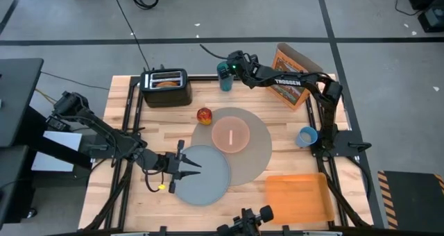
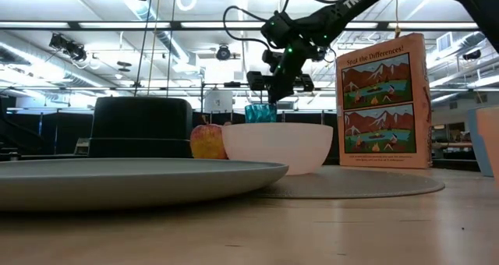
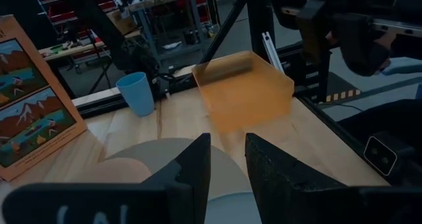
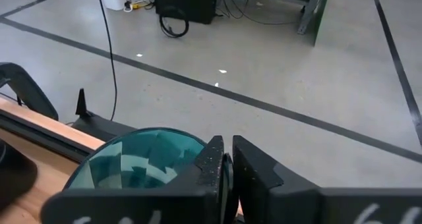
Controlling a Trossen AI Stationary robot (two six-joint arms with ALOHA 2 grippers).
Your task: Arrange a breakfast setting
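Two grippers inspected. High view: my right gripper (image 1: pixel 225 70) pinches a teal glass (image 1: pixel 224 78) at the table's far edge; my left gripper (image 1: pixel 186 165) stands open over the plate (image 1: pixel 205 177). Low view: glass hangs behind the bowl (image 2: pixel 277 146). Right wrist view: only the rim is pinched, so it may slip or tip.

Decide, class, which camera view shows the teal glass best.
The right wrist view: the teal glass is large at its lower left, its rim pinched by the right gripper. The high view shows it small at the table's far edge, the low view half hidden behind the bowl; the left wrist view misses it.
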